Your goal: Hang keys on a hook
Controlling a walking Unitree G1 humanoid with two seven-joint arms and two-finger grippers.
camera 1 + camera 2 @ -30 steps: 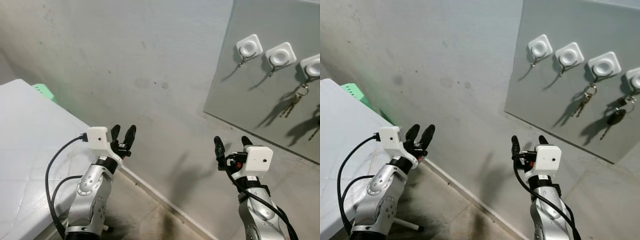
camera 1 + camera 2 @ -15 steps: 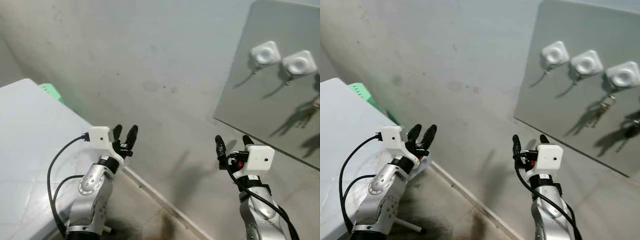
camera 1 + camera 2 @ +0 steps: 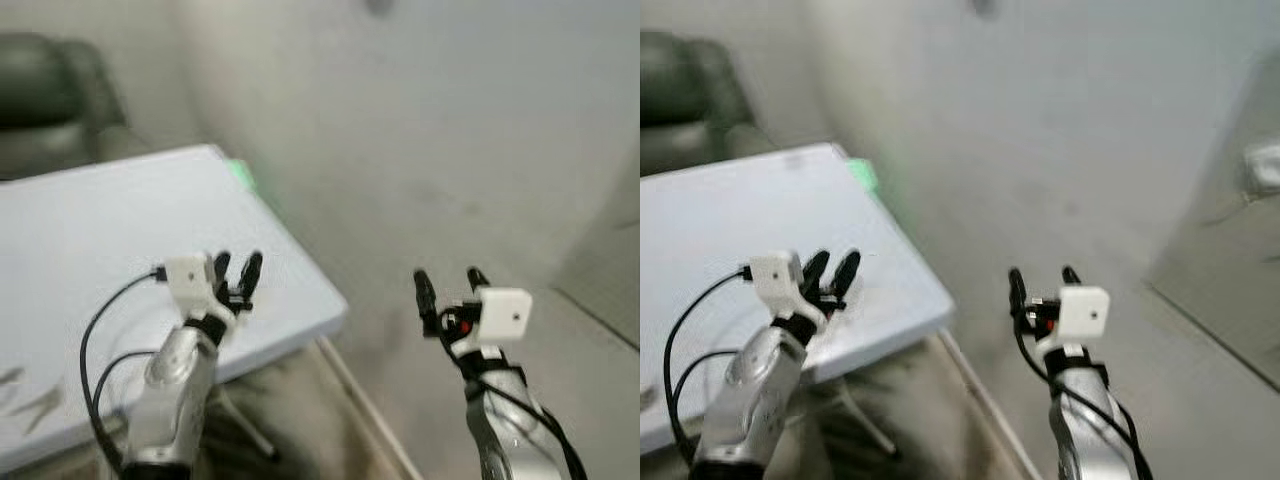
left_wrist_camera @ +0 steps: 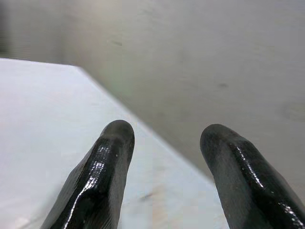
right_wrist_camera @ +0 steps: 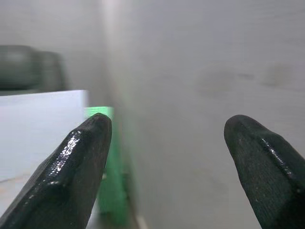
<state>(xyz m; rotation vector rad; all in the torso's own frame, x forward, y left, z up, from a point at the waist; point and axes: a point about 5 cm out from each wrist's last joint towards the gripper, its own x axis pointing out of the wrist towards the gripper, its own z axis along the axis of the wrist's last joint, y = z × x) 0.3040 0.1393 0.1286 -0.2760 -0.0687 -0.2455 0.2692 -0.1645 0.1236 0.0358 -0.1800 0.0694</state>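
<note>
Turning away from the hooks, the robot now faces the white table (image 3: 90, 230); both claws, left gripper (image 3: 236, 274) and right gripper (image 3: 446, 290), are wide open and empty, so keys need finding.

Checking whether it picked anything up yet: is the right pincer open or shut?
Open and empty: in the right wrist view the right pincer has a wide gap between its fingers, with the wall and part of a green thing behind.

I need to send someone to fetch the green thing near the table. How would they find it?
Start at the white table on the robot's left, by the grey wall. At the table's far corner against that wall sits a small green thing, too blurred to identify. It is the only brightly coloured item there.
</note>
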